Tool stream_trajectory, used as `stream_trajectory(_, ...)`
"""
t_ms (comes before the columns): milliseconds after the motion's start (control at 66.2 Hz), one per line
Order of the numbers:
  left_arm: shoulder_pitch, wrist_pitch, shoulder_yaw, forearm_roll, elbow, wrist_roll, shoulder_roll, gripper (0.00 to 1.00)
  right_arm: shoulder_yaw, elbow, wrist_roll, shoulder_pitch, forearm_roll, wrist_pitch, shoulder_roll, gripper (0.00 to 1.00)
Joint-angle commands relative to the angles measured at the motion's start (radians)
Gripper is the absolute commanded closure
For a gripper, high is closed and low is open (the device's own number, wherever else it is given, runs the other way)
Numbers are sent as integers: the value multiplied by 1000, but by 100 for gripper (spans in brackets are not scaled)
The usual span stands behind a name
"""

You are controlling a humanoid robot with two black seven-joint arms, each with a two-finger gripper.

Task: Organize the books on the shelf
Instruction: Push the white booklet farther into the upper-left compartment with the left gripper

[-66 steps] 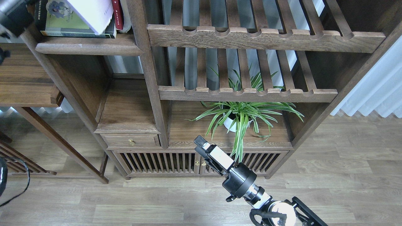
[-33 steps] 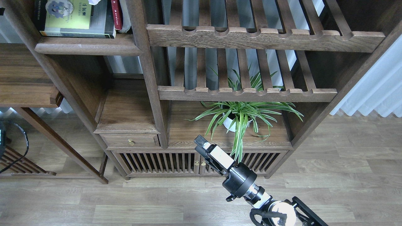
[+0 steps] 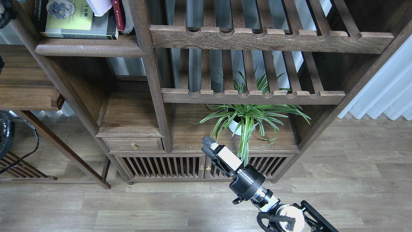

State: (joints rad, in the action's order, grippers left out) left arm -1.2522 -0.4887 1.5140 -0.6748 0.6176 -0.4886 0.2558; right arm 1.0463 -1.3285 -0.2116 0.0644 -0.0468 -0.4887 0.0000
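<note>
The shelf (image 3: 90,48) is a dark brown board with a rounded front lip at the top left. A thick black-grey book with a lime-yellow panel (image 3: 69,17) lies flat on it. A dark red book (image 3: 119,14) stands at its right end. The corner of a pale lavender-white book (image 3: 99,5) hangs down from the top edge, over the flat book and beside the red one; what holds it is out of view. Only a dark bit of my left arm (image 3: 4,14) shows at the top left corner. My right gripper (image 3: 207,145) hovers low, in front of the cabinet, empty; its fingers cannot be told apart.
Two slatted racks with notched front rails (image 3: 270,37) fill the right bay. A potted spider plant (image 3: 244,120) stands below them, just behind my right gripper. A small drawer (image 3: 133,145) and slatted cabinet doors (image 3: 161,167) sit at the bottom. A side table (image 3: 25,83) stands at the left.
The pale book, which lay tilted across the flat book, rose almost out of view, then came down a little beside the red book. The left arm's end mostly left the corner. The right gripper shifted slightly right.
</note>
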Motion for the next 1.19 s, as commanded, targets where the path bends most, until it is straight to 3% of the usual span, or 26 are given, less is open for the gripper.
stream_trajectory(0, -12, 0, 2, -40, -21, 0, -29, 94, 0, -1, 1, 0, -1, 0, 0, 1)
stream_trajectory(76, -12, 0, -8, -48, -41, 0, -35, 86, 0, -3, 12, -2, 1, 0, 0, 1)
stream_trajectory(136, -10, 0, -23, -46, -44, 0, -39, 62, 4, -14, 27, -8, 1, 0, 0, 1)
stream_trajectory(257, -4, 0, -29, -9, -35, 0, -58, 47, 29, -41, 34, -21, -1, 0, 0, 1)
stream_trajectory(454, 40, 0, -24, 162, 25, 0, -44, 12, 34, -54, 34, -34, -1, 0, 0, 1)
stream_trajectory(529, 103, 0, -14, 216, 119, 0, -32, 10, 34, -54, 34, -41, -1, 0, 0, 1)
stream_trajectory(544, 165, 0, -8, 230, 219, 0, -8, 8, 34, -54, 34, -47, -1, 0, 0, 1)
stream_trajectory(771, 436, 0, 46, 265, 497, 0, 46, 1, 35, -55, 34, -55, -1, 0, 0, 1)
stream_trajectory(1179, 882, 0, -9, 503, 668, 0, 2, 0, 34, -55, 34, -66, 2, 0, 0, 2)
